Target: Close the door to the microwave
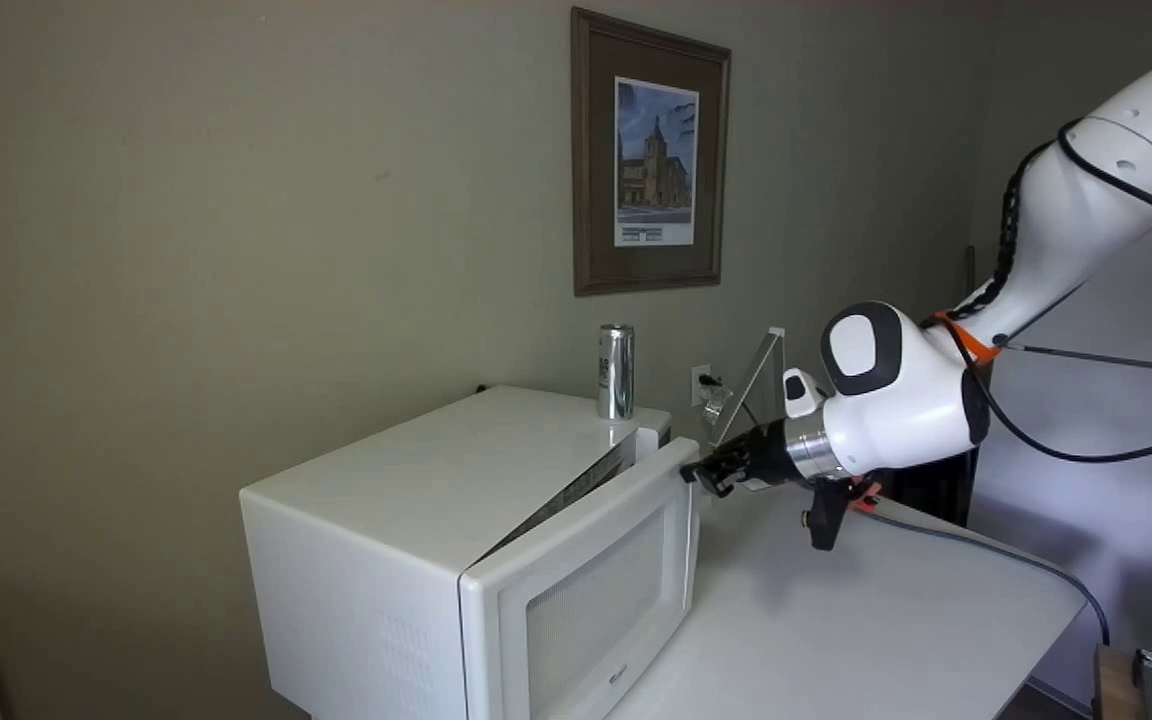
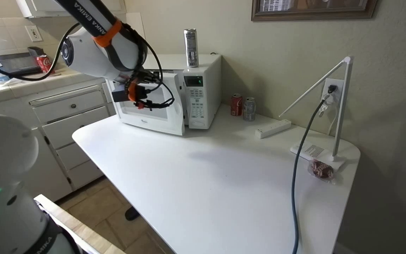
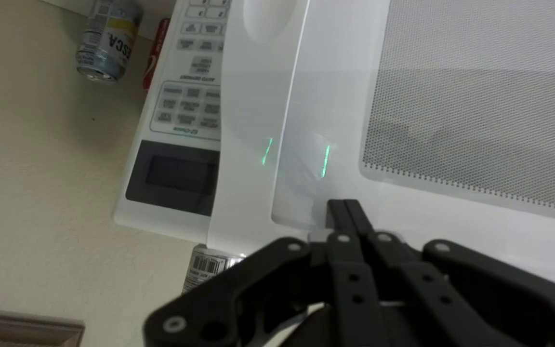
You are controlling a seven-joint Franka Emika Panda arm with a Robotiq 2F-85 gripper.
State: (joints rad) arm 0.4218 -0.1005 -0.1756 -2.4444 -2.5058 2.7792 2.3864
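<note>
Wrist view: my gripper (image 3: 345,205) has its two fingers (image 3: 336,221) together, tip beside tip, over the face of the door (image 3: 403,144). Two thin green streaks (image 3: 325,161) show on that face, just past the tips.

In an exterior view I see the tips at the upper corner of the door's free edge; from here I cannot tell whether they touch it. The door stands ajar, with one dark wedge of a gap along its top, swung out from the microwave (image 1: 406,470). One control panel (image 2: 196,102) shows beside that free edge.

I count three cans around the microwave: one tall silver can (image 1: 616,372) upright on top, and one red can (image 2: 236,105) and one short silver can (image 2: 249,109) upright beside it on the white table (image 2: 206,183). Farther along the table I have one power strip (image 2: 273,129), one desk lamp (image 2: 342,106) and one plastic-wrapped item (image 2: 322,168) by the lamp's base. A fourth can (image 2: 43,63), also red, is on the counter (image 2: 19,88). One framed picture (image 1: 652,160) hangs on the wall (image 1: 336,200).
</note>
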